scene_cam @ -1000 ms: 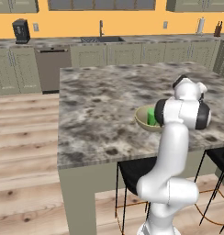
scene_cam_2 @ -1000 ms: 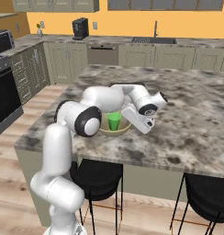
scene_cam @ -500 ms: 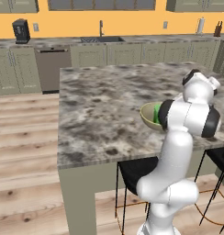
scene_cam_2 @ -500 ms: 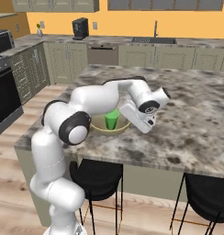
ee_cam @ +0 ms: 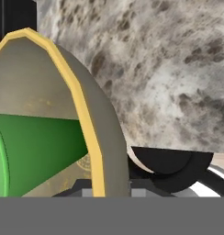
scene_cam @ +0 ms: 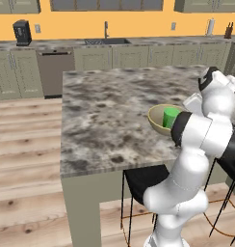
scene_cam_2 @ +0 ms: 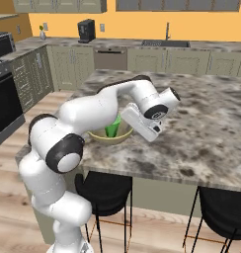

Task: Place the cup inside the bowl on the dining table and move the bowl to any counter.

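From the left base view, the wide olive-yellow bowl (scene_cam: 160, 120) has risen off the mottled grey-brown marble surface (scene_cam: 105, 116) since a second ago, the small bright green cup (scene_cam: 170, 117) riding inside it.

From the right base view, my claw (scene_cam_2: 140, 127) has swung the bowl toward the near edge; the cup step looks done, the carry to a counter begun.

In the hand view, my claw is pinched nearly closed on the bowl's thin rim.
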